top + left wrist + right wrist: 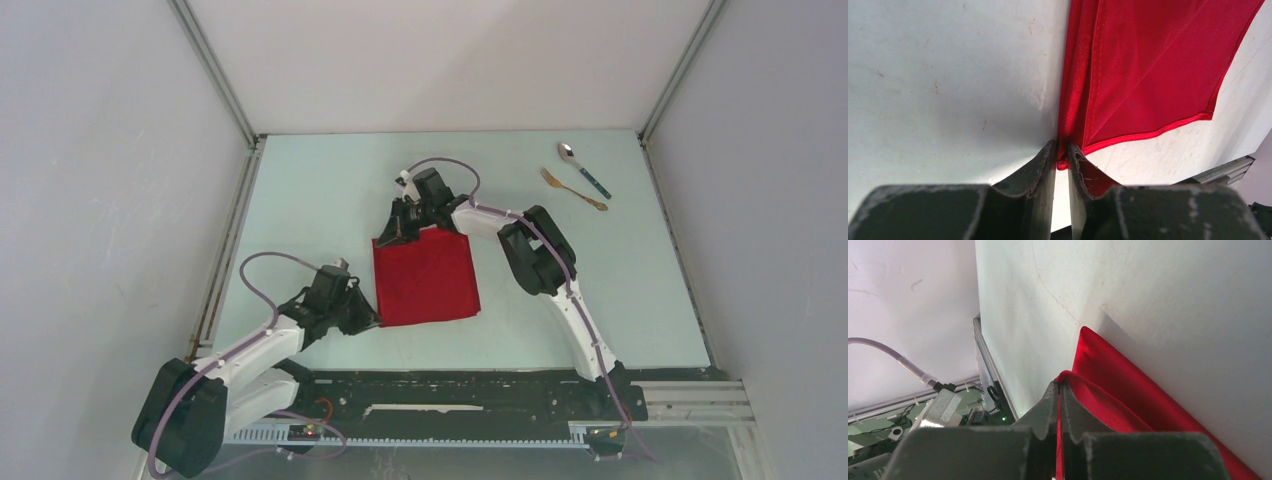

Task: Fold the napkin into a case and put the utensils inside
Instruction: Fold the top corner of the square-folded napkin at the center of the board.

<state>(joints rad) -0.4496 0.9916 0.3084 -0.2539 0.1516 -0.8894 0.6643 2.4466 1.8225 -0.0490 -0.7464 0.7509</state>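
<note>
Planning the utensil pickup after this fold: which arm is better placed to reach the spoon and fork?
Probably right. The spoon and fork lie at the far right of the table, on that arm's side. The left pincer, pinching the near-left corner of the napkin, is farthest from them.

Enclosed by plain white walls [440, 60], joined by metal corner posts [212, 68]. Floored with a pale green, scuffed tabletop [310, 190].

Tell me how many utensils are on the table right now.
2. The spoon lies near the far right corner of the table; the fork lies beside it, on its left. The napkin might hide more.
</note>
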